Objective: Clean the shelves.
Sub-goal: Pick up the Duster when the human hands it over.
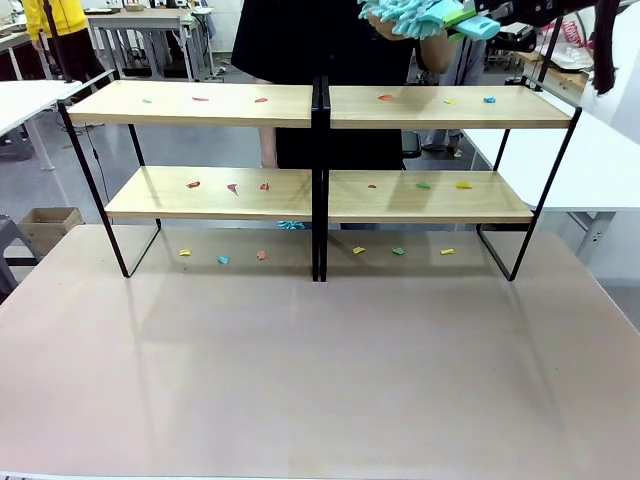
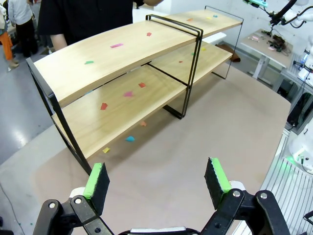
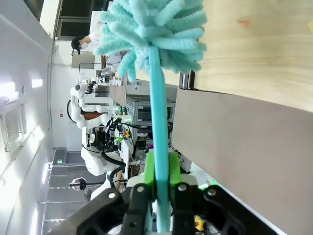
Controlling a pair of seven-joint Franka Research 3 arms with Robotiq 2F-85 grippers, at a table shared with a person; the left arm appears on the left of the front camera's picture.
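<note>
left gripper [image 2: 155, 171] spread above table [image 2: 195, 127] | right gripper [image 3: 159, 183] pinching duster [image 3: 151, 29] handle | coloured scraps [image 1: 232, 187] on shelves [image 1: 160, 103] and table beneath

1. Shelves [image 1: 200, 104]: boards of light wood, smooth and matt, with faint lengthwise grain. Frames are thin black metal with a satin finish.
2. Table [image 1: 320, 380], lower half of the front view: smooth beige top with a soft sheen, carrying a dim reflection of the frames.
3. Scraps [image 1: 232, 187] on boards and table: thin, flat, coloured, paper-like, matt.
4. Duster [image 3: 151, 29]: head of fluffy teal cloth strands. Handle is smooth teal plastic.
5. Left gripper [image 2: 155, 178], bottom of the left wrist view: fingers [image 2: 93, 180] are green, their pads black and matt. Links are black and matt, with bright metal pins.
6. Box [image 1: 48, 226], lower left of the front view: brown cardboard, matt.
</note>
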